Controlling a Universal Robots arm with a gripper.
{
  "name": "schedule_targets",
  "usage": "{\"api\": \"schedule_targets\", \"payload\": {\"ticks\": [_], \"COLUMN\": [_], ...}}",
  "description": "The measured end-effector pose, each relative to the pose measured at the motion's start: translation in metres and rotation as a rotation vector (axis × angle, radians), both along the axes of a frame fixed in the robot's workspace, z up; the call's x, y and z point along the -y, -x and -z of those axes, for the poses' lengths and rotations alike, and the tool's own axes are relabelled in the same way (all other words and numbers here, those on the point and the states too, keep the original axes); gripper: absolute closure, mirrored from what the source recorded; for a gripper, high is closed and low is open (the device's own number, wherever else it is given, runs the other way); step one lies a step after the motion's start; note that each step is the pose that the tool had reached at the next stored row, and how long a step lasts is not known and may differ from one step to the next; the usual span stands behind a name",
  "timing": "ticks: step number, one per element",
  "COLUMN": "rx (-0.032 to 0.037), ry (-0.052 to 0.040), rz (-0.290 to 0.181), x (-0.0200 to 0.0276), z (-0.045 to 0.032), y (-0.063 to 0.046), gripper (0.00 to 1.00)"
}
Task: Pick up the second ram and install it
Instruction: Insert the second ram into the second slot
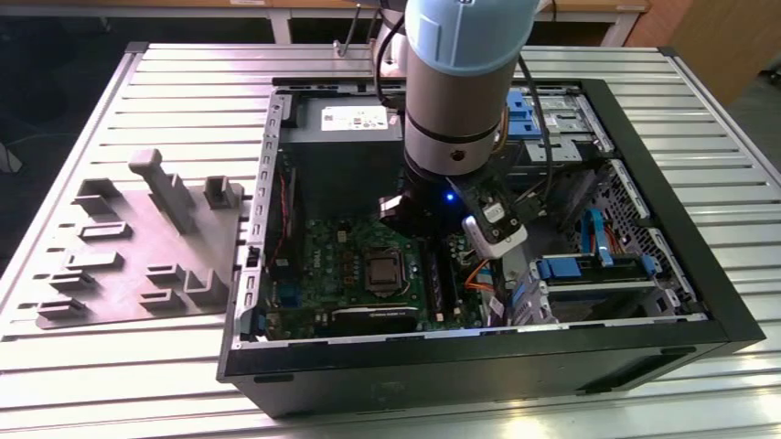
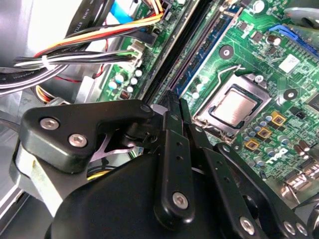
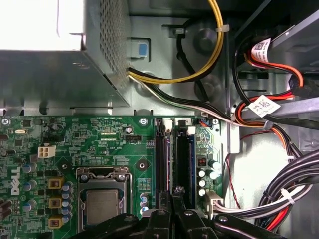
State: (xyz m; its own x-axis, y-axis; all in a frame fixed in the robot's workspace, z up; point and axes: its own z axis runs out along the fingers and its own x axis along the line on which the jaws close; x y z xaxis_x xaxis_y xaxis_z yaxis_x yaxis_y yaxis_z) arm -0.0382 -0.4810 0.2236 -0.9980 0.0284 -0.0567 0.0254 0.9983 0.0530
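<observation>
The second ram (image 3: 183,159), a long dark stick with a blue-green board, stands on edge in the blue memory slot of the green motherboard (image 3: 104,144). It also runs away from the fingertips in the second wrist view, second ram (image 2: 212,47). My gripper (image 3: 174,193) is shut, its black fingers pinched together on the stick's top edge; gripper (image 2: 174,97). Beside it lies a black slot (image 3: 165,159) with another stick in it. In the exterior view the arm (image 1: 458,110) reaches down into the open computer case (image 1: 683,302) over these slots.
The processor socket (image 3: 102,204) sits close beside the slots. The grey power supply (image 3: 55,64) is at the back. Bundled cables (image 3: 279,194) crowd the other side of the slots. On the exterior view's left, a grey moulded fixture (image 1: 134,247) with upright posts lies on the slatted table (image 1: 110,366).
</observation>
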Motion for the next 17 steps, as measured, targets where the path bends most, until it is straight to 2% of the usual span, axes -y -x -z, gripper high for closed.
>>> {"api": "schedule_targets", "payload": {"ticks": [8,13,17], "rx": [0.0000,0.0000,0.0001], "ry": [-0.0024,-0.0172,-0.0184], "rz": [0.000,0.000,0.000], "x": [0.0000,0.0000,0.0000], "z": [0.0018,0.0017,0.0029], "y": [0.0000,0.0001,0.0001], "gripper": [0.87,0.87,0.87]}}
